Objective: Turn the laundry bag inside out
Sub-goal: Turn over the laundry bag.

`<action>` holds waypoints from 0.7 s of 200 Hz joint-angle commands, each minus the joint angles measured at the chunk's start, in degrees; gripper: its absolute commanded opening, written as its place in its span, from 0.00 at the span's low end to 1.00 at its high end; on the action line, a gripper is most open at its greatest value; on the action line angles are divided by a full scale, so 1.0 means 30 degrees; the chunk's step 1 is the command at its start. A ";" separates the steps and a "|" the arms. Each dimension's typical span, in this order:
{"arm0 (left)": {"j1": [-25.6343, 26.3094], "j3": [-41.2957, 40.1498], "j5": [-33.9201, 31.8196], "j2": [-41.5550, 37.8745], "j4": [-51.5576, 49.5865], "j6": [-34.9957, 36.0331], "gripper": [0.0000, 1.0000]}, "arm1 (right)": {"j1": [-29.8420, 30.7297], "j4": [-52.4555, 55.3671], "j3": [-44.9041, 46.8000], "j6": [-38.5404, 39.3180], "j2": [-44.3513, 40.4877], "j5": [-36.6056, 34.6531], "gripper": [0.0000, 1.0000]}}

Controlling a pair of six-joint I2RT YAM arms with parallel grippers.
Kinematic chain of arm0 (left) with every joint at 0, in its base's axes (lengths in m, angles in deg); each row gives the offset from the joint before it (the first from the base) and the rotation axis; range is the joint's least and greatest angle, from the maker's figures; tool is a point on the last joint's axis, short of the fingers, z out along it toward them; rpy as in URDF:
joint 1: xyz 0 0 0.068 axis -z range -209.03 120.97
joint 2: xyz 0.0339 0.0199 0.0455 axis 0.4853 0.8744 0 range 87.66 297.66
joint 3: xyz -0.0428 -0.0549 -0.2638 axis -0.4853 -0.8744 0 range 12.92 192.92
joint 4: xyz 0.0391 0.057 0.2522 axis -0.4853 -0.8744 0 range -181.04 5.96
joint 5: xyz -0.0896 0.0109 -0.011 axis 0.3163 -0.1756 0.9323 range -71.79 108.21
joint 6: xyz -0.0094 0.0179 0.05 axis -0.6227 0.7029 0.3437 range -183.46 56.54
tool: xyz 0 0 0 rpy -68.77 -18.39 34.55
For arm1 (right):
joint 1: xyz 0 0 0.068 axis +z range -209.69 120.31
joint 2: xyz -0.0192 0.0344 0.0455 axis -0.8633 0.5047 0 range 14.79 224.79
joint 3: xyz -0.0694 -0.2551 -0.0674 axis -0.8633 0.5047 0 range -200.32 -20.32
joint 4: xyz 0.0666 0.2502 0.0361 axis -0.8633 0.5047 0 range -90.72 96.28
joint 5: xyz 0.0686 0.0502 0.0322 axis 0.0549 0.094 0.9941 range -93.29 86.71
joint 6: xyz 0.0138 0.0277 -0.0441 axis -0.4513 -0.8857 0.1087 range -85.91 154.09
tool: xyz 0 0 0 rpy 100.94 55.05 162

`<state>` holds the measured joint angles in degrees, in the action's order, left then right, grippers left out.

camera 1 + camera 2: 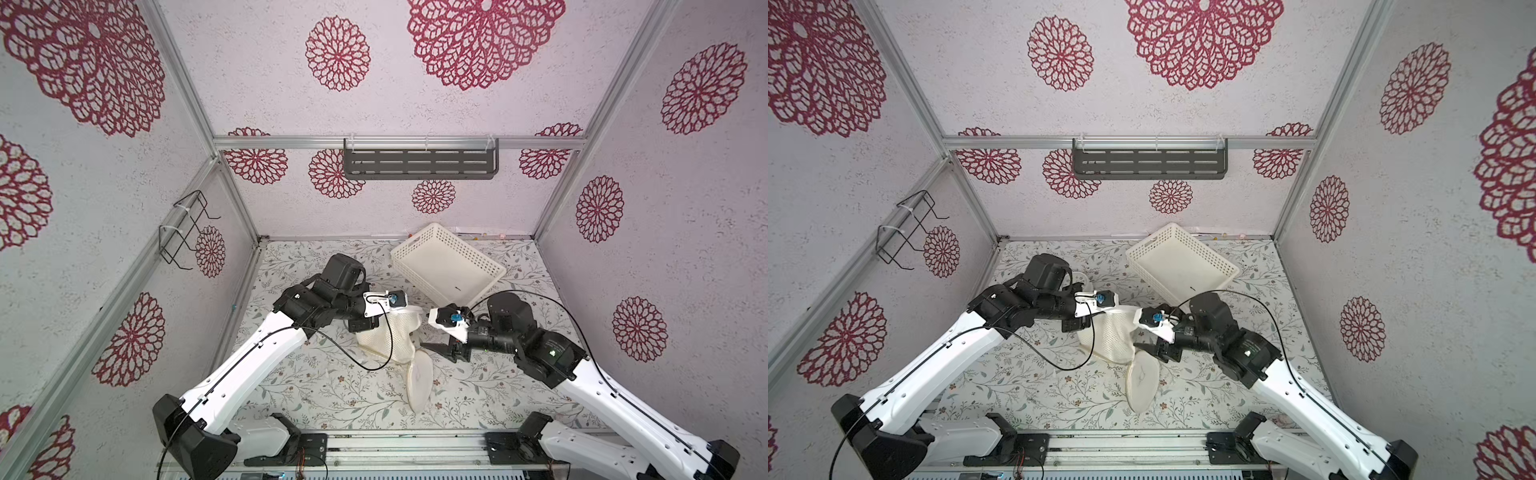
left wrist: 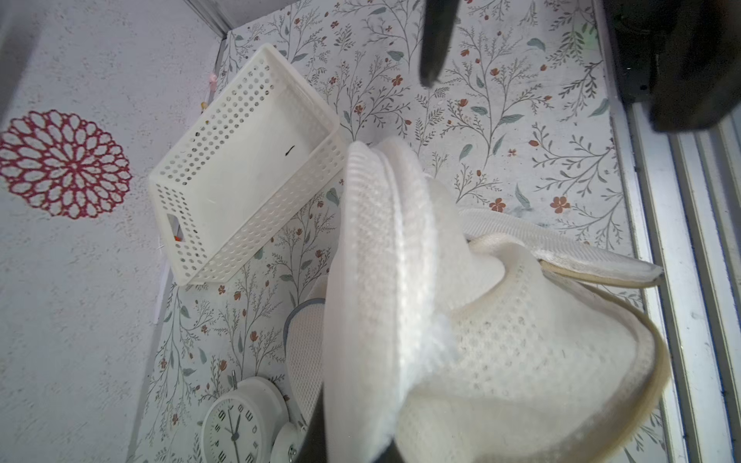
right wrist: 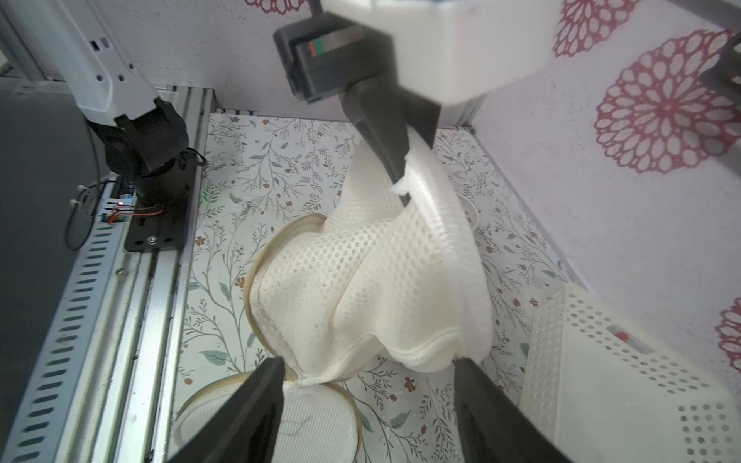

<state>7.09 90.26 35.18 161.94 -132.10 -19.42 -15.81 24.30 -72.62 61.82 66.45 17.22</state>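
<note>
The laundry bag (image 1: 386, 336) is a white mesh pouch with a tan-edged rim, standing bunched at the middle of the floral table. Its round flat end (image 1: 420, 382) lies toward the front. My left gripper (image 3: 401, 180) is shut on the bag's upper edge and holds it lifted into a peak; in the left wrist view the mesh (image 2: 521, 352) fills the space at the jaws. My right gripper (image 3: 369, 360) is open, its two black fingers spread wide with nothing between them, just to the right of the bag in both top views.
A white perforated basket (image 1: 449, 262) sits tilted at the back right. A white alarm clock (image 2: 236, 425) and a second small mesh piece (image 2: 304, 352) lie beneath my left arm. A wire rack (image 1: 187, 228) hangs on the left wall and a grey shelf (image 1: 419, 162) on the back wall.
</note>
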 commanded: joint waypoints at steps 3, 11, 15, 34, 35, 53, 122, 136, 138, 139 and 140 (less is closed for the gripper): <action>0.0034 0.0740 -0.1007 -0.0094 0.1583 -0.2126 0.00 | 0.2155 -0.4673 0.1539 -0.0862 -0.1884 -0.6016 0.72; -0.0012 0.0953 -0.1210 -0.0013 0.1639 -0.2678 0.00 | 0.3194 -0.5708 0.1989 -0.0828 -0.2203 -0.7705 0.72; 0.0001 0.1058 -0.1283 0.0021 0.1648 -0.2972 0.00 | 0.3550 -0.5992 0.2127 -0.0763 -0.2243 -0.8206 0.72; 0.0001 0.1493 -0.1609 0.0171 0.1662 -0.4377 0.00 | 0.6685 -0.8013 0.3285 0.0220 -0.2165 -1.2435 0.74; 0.0001 0.1509 -0.1597 0.0171 0.1662 -0.4444 0.00 | 0.6685 -0.8013 0.3285 0.0220 -0.2165 -1.2435 0.74; 0.0002 0.1870 -0.1794 0.0255 0.1641 -0.5541 0.00 | 0.8997 -1.0135 0.4688 0.0849 -0.2030 -1.5938 0.75; 0.0031 0.3698 -0.2268 0.0552 0.1768 -0.8335 0.00 | 1.2220 -1.9473 0.7809 0.4954 0.0781 -2.2841 0.80; 0.0036 0.3891 -0.2269 0.0508 0.1819 -0.8898 0.00 | 1.2022 -2.1184 0.7996 0.5430 0.1608 -2.3624 0.81; 0.0032 0.3896 -0.2247 0.0483 0.1826 -0.8955 0.00 | 1.1987 -2.1357 0.8019 0.5471 0.1755 -2.3756 0.81; 0.0031 0.3911 -0.2253 0.0488 0.1817 -0.9003 0.00 | 1.1981 -2.1454 0.8023 0.5497 0.1804 -2.3808 0.82; 0.0031 0.3919 -0.2256 0.0491 0.1813 -0.9028 0.00 | 1.1964 -2.1561 0.8010 0.5525 0.1857 -2.3877 0.82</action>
<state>7.09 100.38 28.73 163.45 -128.43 -41.74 20.56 -24.86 -48.79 72.75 69.25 -45.24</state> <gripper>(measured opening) 0.049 0.808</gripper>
